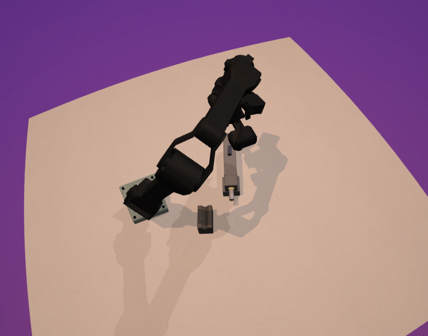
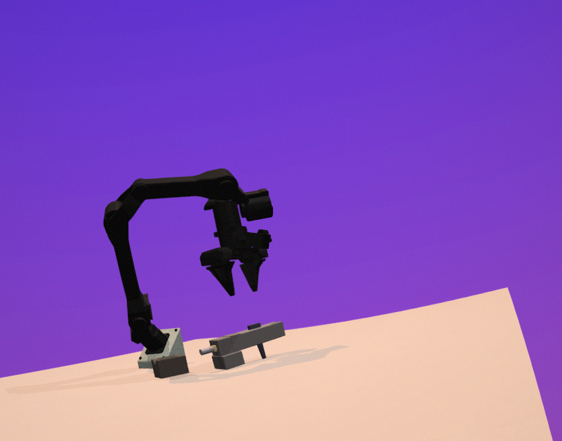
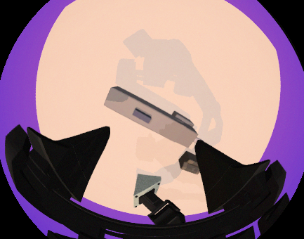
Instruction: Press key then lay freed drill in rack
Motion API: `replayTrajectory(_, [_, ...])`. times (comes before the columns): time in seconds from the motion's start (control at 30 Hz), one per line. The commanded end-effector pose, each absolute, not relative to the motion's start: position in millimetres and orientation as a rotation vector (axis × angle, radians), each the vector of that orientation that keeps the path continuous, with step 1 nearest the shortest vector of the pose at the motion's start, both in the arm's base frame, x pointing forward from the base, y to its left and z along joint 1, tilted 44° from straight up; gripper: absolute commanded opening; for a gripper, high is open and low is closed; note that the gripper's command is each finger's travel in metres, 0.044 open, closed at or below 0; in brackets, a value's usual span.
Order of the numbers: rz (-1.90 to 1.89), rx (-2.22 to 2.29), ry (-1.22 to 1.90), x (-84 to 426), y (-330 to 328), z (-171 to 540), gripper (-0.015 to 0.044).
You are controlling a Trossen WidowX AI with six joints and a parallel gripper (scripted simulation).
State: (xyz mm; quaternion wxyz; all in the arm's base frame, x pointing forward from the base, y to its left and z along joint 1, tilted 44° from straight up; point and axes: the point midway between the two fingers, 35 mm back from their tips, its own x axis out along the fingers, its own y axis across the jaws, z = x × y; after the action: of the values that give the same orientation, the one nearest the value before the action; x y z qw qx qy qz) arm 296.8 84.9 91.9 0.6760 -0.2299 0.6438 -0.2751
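Drill (image 1: 231, 194) (image 2: 206, 350) is sticking out at one end of the grey bar (image 1: 229, 164) (image 2: 252, 336) (image 3: 126, 100); its pale tip and a small yellow part are visible, and the rest is hidden. Key (image 1: 229, 150) (image 2: 254, 326) (image 3: 142, 115) is standing in the bar, with its dark head at the upper face and its narrow lower end showing underneath.

Gripper (image 2: 243, 292) (image 3: 154, 138) is pointing down above the bar, with its fingers wide open, almost fully. Between them nothing is held, and in the exterior view both tips are apart from the key and from the bar. From the top, the arm (image 1: 226, 101) (image 2: 176, 187) (image 3: 158, 207) hides the fingertips.

Rack (image 1: 205, 219) (image 2: 170, 366) (image 3: 189, 163), a brown block with a groove along its top, is on the worktop (image 1: 315, 234) (image 2: 366, 379) (image 3: 81, 53), near the bar's drill end. Drill is outside this rack. The light grey base plate (image 1: 125, 188) (image 2: 174, 334) (image 3: 147, 181) carries the arm. On all these surfaces, I can read neither a brand nor a label.
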Motion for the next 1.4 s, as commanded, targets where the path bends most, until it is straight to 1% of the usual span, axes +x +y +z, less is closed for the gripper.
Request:
replayTrajectory(0.0, [-0.381, -0.760, 1.537, 289.4, 48.6, 101.5, 0.0440])
replayTrajectory(0.23, [-0.003, -1.132, 1.643, 267.8, -7.6, 109.2, 0.0440])
replayTrajectory(0.7, [0.333, -1.430, 1.775, 230.1, -62.5, 105.7, 0.0440])
replayTrajectory(1.37, [0.339, -1.436, 1.777, 229.3, -63.4, 105.7, 0.0440])
